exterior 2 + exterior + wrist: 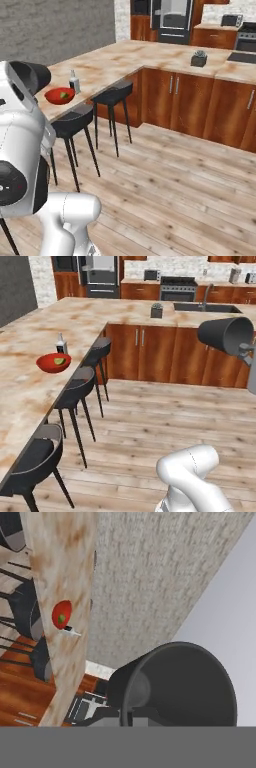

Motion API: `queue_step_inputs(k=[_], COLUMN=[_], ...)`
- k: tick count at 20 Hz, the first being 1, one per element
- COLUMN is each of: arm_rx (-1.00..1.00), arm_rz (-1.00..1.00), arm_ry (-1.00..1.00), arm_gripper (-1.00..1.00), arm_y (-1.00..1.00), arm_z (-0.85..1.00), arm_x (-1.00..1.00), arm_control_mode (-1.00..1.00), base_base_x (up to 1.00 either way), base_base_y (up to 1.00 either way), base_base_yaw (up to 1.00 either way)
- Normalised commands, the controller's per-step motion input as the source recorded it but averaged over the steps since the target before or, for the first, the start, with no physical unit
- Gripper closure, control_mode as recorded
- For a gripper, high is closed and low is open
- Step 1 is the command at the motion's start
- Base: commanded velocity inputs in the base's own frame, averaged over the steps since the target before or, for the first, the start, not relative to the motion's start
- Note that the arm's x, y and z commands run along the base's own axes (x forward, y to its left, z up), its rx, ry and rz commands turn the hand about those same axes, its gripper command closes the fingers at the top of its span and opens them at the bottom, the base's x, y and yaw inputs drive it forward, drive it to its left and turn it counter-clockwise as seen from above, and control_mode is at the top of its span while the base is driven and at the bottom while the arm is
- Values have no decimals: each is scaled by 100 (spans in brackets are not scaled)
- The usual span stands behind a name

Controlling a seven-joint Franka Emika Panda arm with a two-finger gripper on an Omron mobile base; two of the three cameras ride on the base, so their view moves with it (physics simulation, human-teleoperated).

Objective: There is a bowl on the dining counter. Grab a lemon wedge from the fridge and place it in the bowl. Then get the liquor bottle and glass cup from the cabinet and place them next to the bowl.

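Note:
A red bowl (53,363) (59,96) (61,614) sits on the marble dining counter (30,341), with a green-yellow lemon wedge (59,361) (61,618) inside it. A small clear liquor bottle (61,345) (74,81) (71,631) with a pale cap stands upright right beside the bowl. My gripper (248,352) (134,714) is shut on the rim of a dark grey glass cup (225,335) (175,684), held high in the air and tipped on its side. It is well away from the counter, over the wooden floor.
Three black bar stools (75,391) line the counter's edge. Brown base cabinets (160,353) run across the back, with a small plant (156,310) and a sink (205,307) above. A stove (177,288) and wall ovens (100,276) stand farther off.

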Motion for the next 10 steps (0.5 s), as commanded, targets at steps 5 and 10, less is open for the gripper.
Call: queue_step_inputs(k=[5, 10], arm_rx=[0, 0], arm_rz=[0, 0], arm_ry=[0, 0], arm_gripper=[100, 100], arm_y=[0, 0], arm_z=[0, 0], arm_x=[0, 0], arm_control_mode=[100, 100], base_base_x=[42, 39], base_base_y=[-18, -44], base_base_yaw=[13, 54])
